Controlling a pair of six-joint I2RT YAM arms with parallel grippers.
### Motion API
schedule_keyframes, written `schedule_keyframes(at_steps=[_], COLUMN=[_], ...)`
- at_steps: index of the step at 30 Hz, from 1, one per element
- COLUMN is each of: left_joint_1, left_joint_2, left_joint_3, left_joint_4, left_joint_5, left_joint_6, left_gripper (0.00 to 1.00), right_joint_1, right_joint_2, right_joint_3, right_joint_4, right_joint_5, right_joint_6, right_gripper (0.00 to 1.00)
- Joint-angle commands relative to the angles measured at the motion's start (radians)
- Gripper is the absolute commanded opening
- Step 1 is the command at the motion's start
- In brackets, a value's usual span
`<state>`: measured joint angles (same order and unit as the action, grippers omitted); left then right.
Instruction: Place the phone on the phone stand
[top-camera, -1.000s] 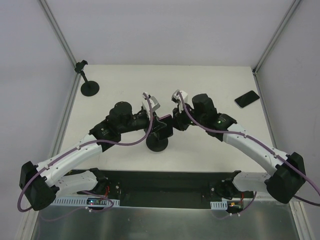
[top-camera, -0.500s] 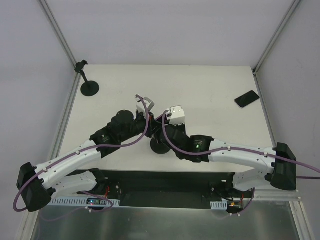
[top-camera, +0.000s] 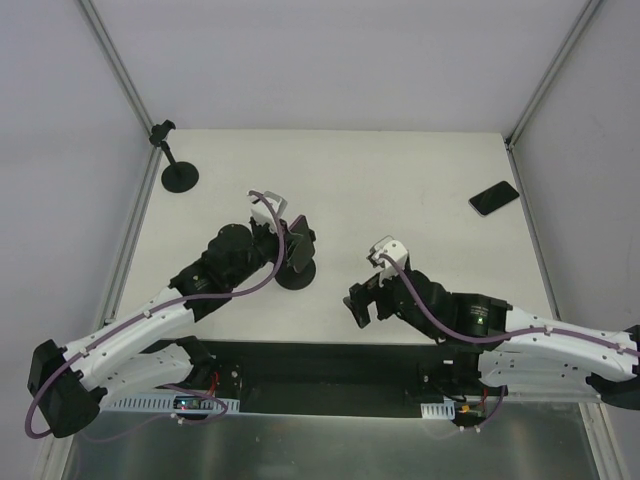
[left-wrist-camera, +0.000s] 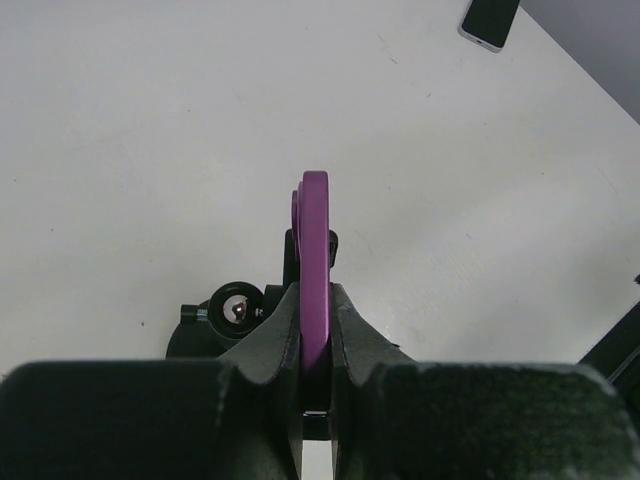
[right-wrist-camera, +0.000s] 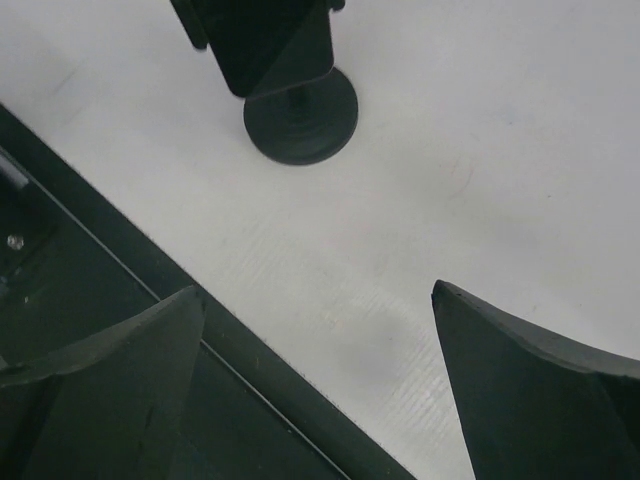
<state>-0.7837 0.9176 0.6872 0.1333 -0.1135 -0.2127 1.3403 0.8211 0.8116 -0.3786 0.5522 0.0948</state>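
Observation:
The phone (left-wrist-camera: 315, 225) shows edge-on as a purple strip, and my left gripper (left-wrist-camera: 315, 295) is shut on its lower part. From above, the phone (top-camera: 298, 243) stands upright over the phone stand's round base (top-camera: 295, 273), with my left gripper (top-camera: 288, 243) at its left. The stand's black clip (left-wrist-camera: 331, 250) shows on both sides of the phone's edge; I cannot tell whether the phone is seated. My right gripper (right-wrist-camera: 318, 290) is open and empty, off to the right of the stand (right-wrist-camera: 300, 125) near the table's front edge (top-camera: 362, 305).
A second dark phone (top-camera: 494, 197) lies flat at the table's right side, also seen as a phone (left-wrist-camera: 490, 20) in the left wrist view. Another black stand (top-camera: 180, 172) is at the far left corner. The dark front rail (right-wrist-camera: 110, 330) lies under my right gripper.
My right gripper opened, came away from the stand and swung back right toward the front edge. My left gripper, phone and stand shifted a little left and farther back.

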Motion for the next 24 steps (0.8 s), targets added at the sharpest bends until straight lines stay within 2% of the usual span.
schedule_keyframes(at_steps=[1,4,6,9,10,12,14,16,17,18,20,24], left_joint_1=[0.003,0.003,0.003,0.006,0.014,0.021,0.027,0.032,0.035,0.035,0.035,0.037], left_joint_2=[-0.065,-0.074,-0.071,-0.071,-0.074,-0.094,-0.129,-0.158,-0.184,-0.197,-0.241,-0.342], left_joint_3=[-0.011,-0.003,0.012,0.066,0.09,0.115,0.149,0.202,0.225,0.25,0.313,0.324], left_joint_4=[0.009,-0.001,-0.044,-0.154,-0.179,-0.228,-0.3,-0.398,-0.435,-0.472,-0.576,-0.638], left_joint_5=[0.055,0.067,0.089,0.1,0.103,0.112,0.138,0.147,0.156,0.163,0.178,0.28], left_joint_6=[0.03,0.041,0.041,0.027,0.003,-0.027,-0.056,-0.066,-0.063,-0.059,-0.053,-0.083], left_gripper=[0.0,0.0,0.0,0.42,0.62,0.74,0.85,0.9,0.97,0.99,0.99,0.99], right_joint_1=[-0.03,-0.038,-0.043,-0.064,-0.081,-0.108,-0.197,-0.321,-0.352,-0.378,-0.449,-0.552], right_joint_2=[-0.011,0.013,0.044,0.093,0.104,0.131,0.154,0.177,0.203,0.217,0.278,0.432], right_joint_3=[-0.04,-0.031,-0.019,0.024,0.035,0.075,0.106,0.132,0.145,0.178,0.214,0.372], right_joint_4=[0.079,0.122,0.139,0.141,0.139,0.11,0.099,0.104,0.101,0.102,0.103,0.069], right_joint_5=[-0.215,-0.284,-0.337,-0.464,-0.492,-0.543,-0.659,-0.82,-0.857,-0.891,-1.002,-1.175], right_joint_6=[-0.102,-0.144,-0.164,-0.223,-0.24,-0.274,-0.293,-0.316,-0.329,-0.372,-0.423,-0.53], right_gripper=[0.99,1.0,0.97,0.97,0.97,0.97,0.97,0.97,0.97,0.97,0.97,0.97])
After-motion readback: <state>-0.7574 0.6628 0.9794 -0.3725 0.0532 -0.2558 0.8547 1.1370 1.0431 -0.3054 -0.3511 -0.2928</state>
